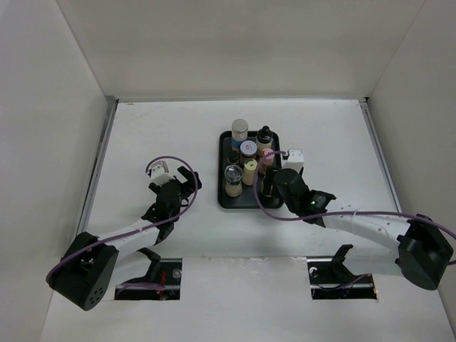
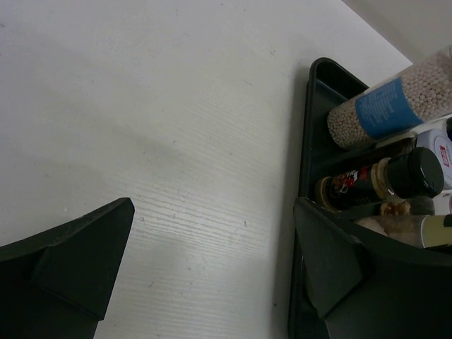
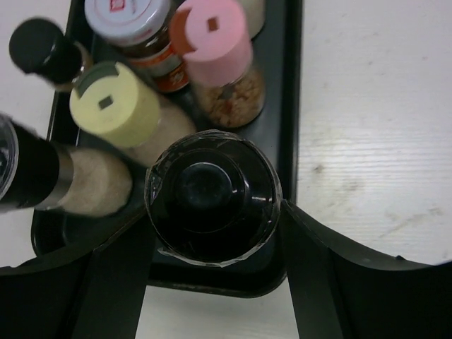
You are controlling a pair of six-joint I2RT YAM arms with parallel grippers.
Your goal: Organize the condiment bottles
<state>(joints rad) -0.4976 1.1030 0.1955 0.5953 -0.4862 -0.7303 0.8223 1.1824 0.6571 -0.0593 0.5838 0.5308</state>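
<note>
Several condiment bottles stand in a flat black tray [image 1: 221, 171]: a grey-capped one [image 1: 240, 130], a black-capped one [image 1: 265, 135], a white-lidded jar [image 1: 248, 147], a pink-capped one [image 1: 267, 155], a pale yellow-capped one [image 1: 250, 169] and a clear-topped grinder [image 1: 233, 174]. My right gripper [image 3: 212, 220] is shut on a dark black-capped bottle [image 3: 212, 198] at the tray's near right corner [image 3: 289, 106], one finger on each side. The pink cap [image 3: 212, 39] and yellow cap [image 3: 113, 106] stand just behind it. My left gripper [image 2: 212, 212] is open and empty over bare table left of the tray [image 2: 311, 141].
White walls close in the table on the left, back and right. The right arm reaches in from the near right [image 1: 370, 224]; the left arm lies near left [image 1: 135, 231]. Two cut-outs [image 1: 153, 274] sit at the near edge.
</note>
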